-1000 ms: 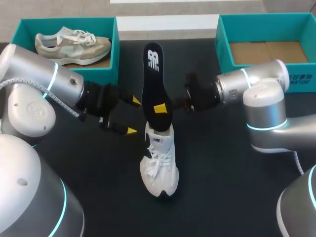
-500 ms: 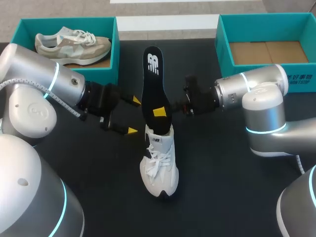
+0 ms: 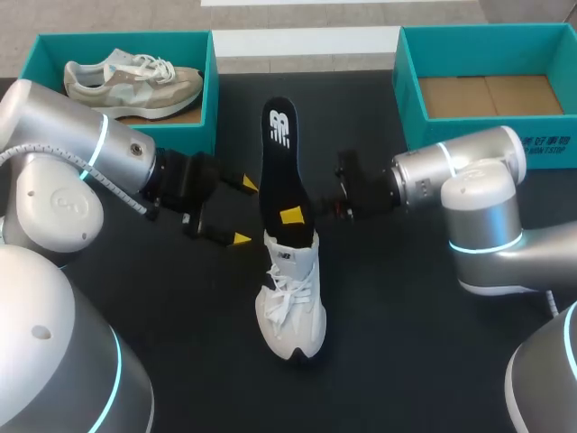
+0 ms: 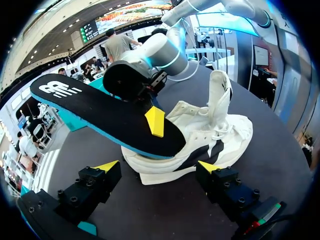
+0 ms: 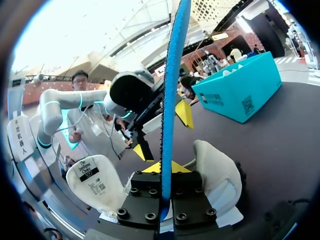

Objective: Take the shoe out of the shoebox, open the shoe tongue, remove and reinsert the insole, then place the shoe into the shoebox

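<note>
A white shoe [image 3: 290, 293] lies on the black table with its toe toward the front edge and its tongue [image 4: 220, 90] pulled up. A black insole [image 3: 279, 167] with a blue underside slants up toward the back, its lower end in the shoe's opening. My right gripper [image 3: 293, 216] is shut on the insole's lower part, coming in from the right. In the right wrist view the insole [image 5: 172, 75] runs edge-on out from between the shut fingers [image 5: 164, 167]. My left gripper [image 3: 245, 212] stands open just left of the insole, touching nothing. In the left wrist view the shoe [image 4: 210, 135] and insole [image 4: 100, 112] lie ahead of it.
A teal shoebox [image 3: 206, 113] at the back left holds a beige shoe [image 3: 135, 79]. A second teal shoebox [image 3: 407, 90] at the back right shows only its cardboard floor. Bare black table lies in front of the white shoe.
My right gripper has lowered the insole, so its top sits lower and its lower end reaches further into the shoe. The left arm has kept still.
</note>
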{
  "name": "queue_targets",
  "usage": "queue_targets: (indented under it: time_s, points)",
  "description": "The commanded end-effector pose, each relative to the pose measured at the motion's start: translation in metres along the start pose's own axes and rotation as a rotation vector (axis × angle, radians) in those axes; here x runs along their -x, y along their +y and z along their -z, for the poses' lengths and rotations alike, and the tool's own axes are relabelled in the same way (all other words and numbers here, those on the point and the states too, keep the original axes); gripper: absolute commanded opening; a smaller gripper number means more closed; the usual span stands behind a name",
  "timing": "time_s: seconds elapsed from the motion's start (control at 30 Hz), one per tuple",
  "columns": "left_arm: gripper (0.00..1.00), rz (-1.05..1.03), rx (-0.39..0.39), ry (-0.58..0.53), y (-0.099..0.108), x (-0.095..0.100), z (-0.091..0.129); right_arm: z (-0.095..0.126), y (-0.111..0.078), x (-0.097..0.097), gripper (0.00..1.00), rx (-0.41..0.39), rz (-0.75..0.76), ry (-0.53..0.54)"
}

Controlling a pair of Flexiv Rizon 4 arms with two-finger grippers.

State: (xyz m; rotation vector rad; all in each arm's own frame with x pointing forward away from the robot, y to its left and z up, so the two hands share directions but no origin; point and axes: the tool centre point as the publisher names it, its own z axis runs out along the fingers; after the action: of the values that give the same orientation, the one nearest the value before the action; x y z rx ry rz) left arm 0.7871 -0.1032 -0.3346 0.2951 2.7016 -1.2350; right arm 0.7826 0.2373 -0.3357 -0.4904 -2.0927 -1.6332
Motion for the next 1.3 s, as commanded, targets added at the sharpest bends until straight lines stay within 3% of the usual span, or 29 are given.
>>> queue_targets:
  time_s: [0.03, 0.53, 0.87, 1.03, 1.3]
  points:
    - [1.00, 0.000, 0.002, 0.000, 0.000, -0.001, 0.000, -0.002, -0.008, -0.003, 0.00, 0.006, -0.012, -0.008]
    - [1.00, 0.000, 0.002, 0.000, 0.000, -0.001, 0.000, -0.007, -0.033, -0.014, 0.00, 0.005, -0.098, -0.012]
    - [1.00, 0.000, 0.002, 0.000, 0.000, -0.001, 0.000, -0.008, -0.033, -0.014, 0.00, -0.007, -0.090, -0.018]
    - [1.00, 0.000, 0.002, 0.000, 0.000, -0.001, 0.000, -0.007, -0.027, -0.014, 0.33, -0.016, -0.077, -0.020]
    - [1.00, 0.000, 0.002, 0.000, 0.000, -0.001, 0.000, -0.008, -0.023, -0.013, 0.40, -0.015, -0.056, -0.026]
